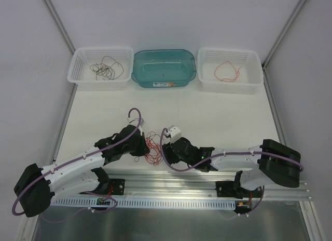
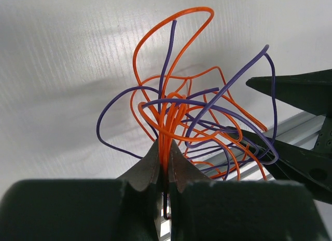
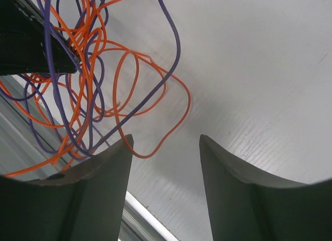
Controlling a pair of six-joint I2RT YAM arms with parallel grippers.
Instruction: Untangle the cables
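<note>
The cables (image 1: 152, 147) are a small tangle of thin orange and purple wires near the table's front edge, between my two grippers. My left gripper (image 2: 166, 152) is shut on a bunch of orange strands, and the tangle (image 2: 192, 116) fans out above its tips. In the top view the left gripper (image 1: 141, 147) is at the tangle's left side. My right gripper (image 3: 165, 142) stands open at the tangle's right side (image 1: 167, 150). An orange loop (image 3: 155, 142) of the tangle (image 3: 83, 69) hangs by its left fingertip and nothing is pinched.
At the back stand a white basket (image 1: 78, 69) holding dark wires (image 1: 106, 69), a teal bin (image 1: 163, 56), and a white basket (image 1: 254, 69) holding a red wire (image 1: 228, 72). A metal rail (image 1: 171, 186) runs along the near edge.
</note>
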